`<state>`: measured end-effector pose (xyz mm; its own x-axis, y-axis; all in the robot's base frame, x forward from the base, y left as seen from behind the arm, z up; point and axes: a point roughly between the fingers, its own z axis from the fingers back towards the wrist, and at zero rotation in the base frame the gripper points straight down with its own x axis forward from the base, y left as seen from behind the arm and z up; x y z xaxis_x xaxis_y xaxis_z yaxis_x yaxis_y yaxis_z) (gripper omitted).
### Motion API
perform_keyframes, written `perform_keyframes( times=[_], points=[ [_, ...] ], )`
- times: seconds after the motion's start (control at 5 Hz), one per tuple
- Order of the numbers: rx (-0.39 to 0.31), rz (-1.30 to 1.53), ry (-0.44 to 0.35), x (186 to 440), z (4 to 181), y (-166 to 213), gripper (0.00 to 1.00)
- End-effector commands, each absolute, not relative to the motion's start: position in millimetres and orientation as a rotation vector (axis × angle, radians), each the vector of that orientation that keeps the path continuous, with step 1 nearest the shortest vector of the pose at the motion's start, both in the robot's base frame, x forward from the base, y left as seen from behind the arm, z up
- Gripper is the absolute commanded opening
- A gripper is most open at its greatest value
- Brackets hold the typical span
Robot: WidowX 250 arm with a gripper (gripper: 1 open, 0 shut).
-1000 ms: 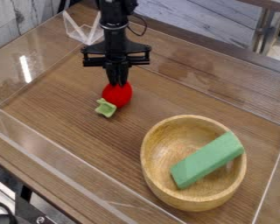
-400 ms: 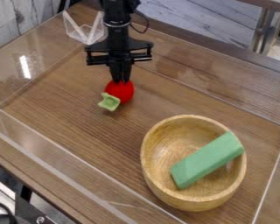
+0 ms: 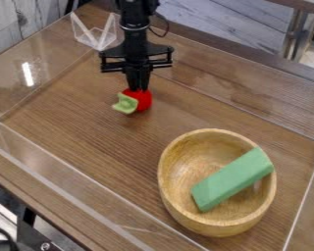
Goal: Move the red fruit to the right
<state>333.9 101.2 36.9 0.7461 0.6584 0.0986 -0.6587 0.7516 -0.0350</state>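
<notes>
Red fruit [image 3: 137, 98] lies sideways on tabletop [image 3: 68, 147], long axis slanting, green stem end pointing near-left; pincer [image 3: 137, 86] clenched on red end.

A wood-grain table [image 3: 68, 137] fills the view, edged by low clear plastic walls [image 3: 26, 61] that catch soft glare from overhead light. Beyond the far edge lies a grey surface [image 3: 232, 22] with a metal leg [image 3: 298, 39]. Dark cables [image 3: 5, 233] show at the near left corner.

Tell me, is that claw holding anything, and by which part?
Yes. The claw is shut on the red fruit, pinching it from above by its top. Its green leafy end sticks out free to the left.
</notes>
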Motion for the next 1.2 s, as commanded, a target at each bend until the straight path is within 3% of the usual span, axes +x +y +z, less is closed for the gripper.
perform_keyframes(
  times=[0.0,0.4,1.0],
  points=[
    [-0.006,0.725,-0.120,340,27.0,113,0.00],
    [0.003,0.808,-0.097,326,20.6,114,0.00],
    [-0.114,0.883,-0.061,325,63.1,69,0.00]
  ],
)
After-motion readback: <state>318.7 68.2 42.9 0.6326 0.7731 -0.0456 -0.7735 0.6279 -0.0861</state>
